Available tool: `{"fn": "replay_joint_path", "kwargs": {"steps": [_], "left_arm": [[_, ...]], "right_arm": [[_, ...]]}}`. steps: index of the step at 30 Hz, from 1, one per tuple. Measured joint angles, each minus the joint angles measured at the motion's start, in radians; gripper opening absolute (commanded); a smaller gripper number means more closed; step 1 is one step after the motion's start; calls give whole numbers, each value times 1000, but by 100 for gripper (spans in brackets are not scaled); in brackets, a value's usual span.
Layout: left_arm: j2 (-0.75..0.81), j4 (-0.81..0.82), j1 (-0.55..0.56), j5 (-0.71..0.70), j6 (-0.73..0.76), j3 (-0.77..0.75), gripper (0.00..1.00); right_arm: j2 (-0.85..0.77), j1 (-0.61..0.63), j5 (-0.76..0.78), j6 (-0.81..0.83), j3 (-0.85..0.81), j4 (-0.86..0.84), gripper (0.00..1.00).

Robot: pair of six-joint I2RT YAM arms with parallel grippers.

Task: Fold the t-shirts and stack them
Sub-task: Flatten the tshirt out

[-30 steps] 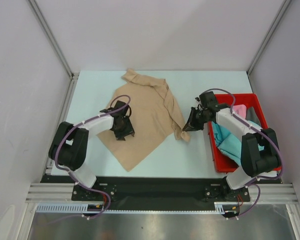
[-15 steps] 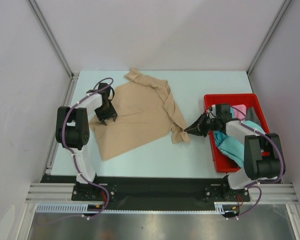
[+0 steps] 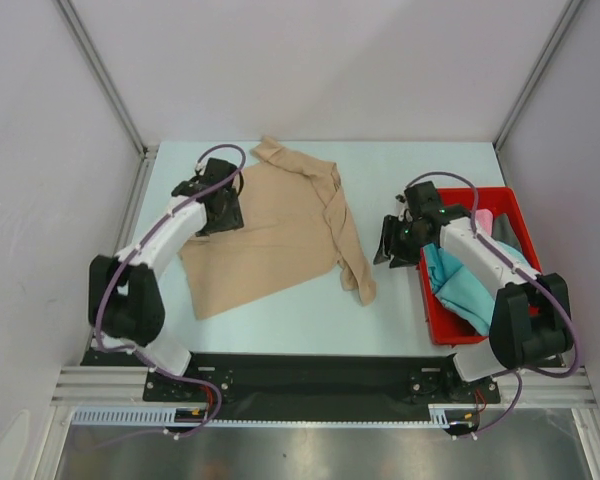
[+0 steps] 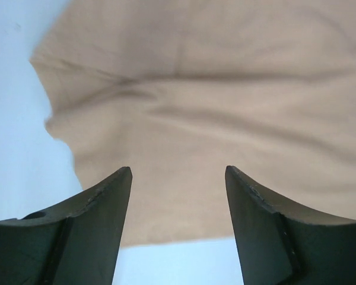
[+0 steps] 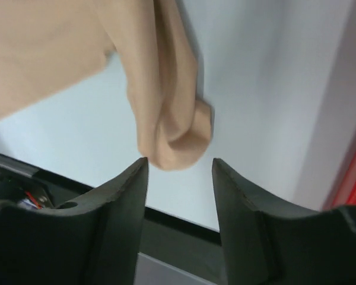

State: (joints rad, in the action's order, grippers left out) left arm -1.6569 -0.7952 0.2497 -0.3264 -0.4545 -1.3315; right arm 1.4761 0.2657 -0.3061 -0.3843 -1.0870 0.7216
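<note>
A tan t-shirt (image 3: pixel 270 225) lies spread on the table, its right sleeve bunched into a roll (image 3: pixel 360 275). My left gripper (image 3: pixel 220 212) hovers open over the shirt's left edge. The left wrist view shows tan cloth (image 4: pixel 196 107) and its hem between my open, empty left gripper (image 4: pixel 178 173). My right gripper (image 3: pixel 386 248) is open just right of the bunched sleeve. In the right wrist view the sleeve end (image 5: pixel 177 139) sits just beyond my open right gripper (image 5: pixel 179 163), not held. A teal shirt (image 3: pixel 458 285) and a pink one (image 3: pixel 479 218) lie in the bin.
A red plastic bin (image 3: pixel 508 197) stands at the right of the table beside the right arm. Grey walls and metal frame posts enclose the table on three sides. A black rail (image 3: pixel 310 365) runs along the near edge.
The shirt was dragged left and flattened a second ago. Since then my left gripper has moved slightly back over the shirt's left edge, and my right gripper has lifted off the sleeve and stands open.
</note>
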Motion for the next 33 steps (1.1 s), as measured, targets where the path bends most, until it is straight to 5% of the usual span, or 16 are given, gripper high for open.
{"fn": "replay_joint_path", "kwargs": {"steps": [1,3,5,8,19,26,33], "left_arm": [[49,3,27,5,-9,26,70],[167,14,72,29,-41,108,69],[265,14,84,47,-75,190,69],[361,-8,79,59,-126,297,70],[602,-126,77,69,-302,422,68],[631,-169,77,69,-336,432,67],[668,-200,77,72,-360,434,66]], "right_arm": [[0,39,42,16,0,24,34],[0,117,108,30,3,60,36],[0,203,161,29,14,82,57],[3,320,249,19,36,102,65],[112,517,477,-58,47,122,46],[151,558,581,-80,48,85,54],[150,623,639,-124,72,23,50]]}}
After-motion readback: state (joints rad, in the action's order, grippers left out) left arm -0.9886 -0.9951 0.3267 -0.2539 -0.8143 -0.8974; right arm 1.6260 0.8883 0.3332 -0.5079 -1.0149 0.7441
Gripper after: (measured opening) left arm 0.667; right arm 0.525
